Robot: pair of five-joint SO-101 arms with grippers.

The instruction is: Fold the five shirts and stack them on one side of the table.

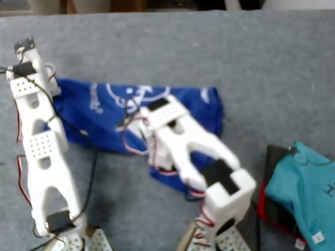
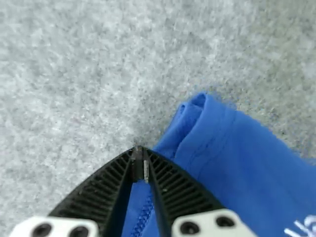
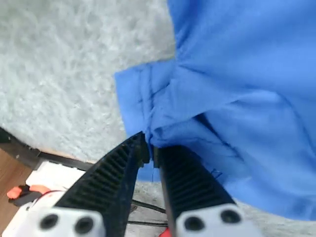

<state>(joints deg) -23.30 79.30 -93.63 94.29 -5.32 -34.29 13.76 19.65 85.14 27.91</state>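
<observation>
A blue shirt (image 1: 172, 107) with white print lies spread across the middle of the grey table. My left gripper (image 2: 139, 165) is shut on the shirt's stitched edge (image 2: 140, 215) at its left end, close to a folded corner (image 2: 197, 106). In the high view the left arm (image 1: 39, 141) stands along the shirt's left side. My right gripper (image 3: 149, 145) is shut on a bunched fold of the blue shirt (image 3: 237, 98) at its near edge. The right arm (image 1: 193, 146) lies over the shirt there, and a bit of blue cloth (image 1: 170, 177) shows below it.
A folded teal shirt (image 1: 301, 191) lies at the right edge on top of dark and red folded cloth (image 1: 268, 209). Bare grey table (image 1: 261, 57) stretches behind and to the right of the blue shirt. The table's front edge (image 3: 29, 153) is close to my right gripper.
</observation>
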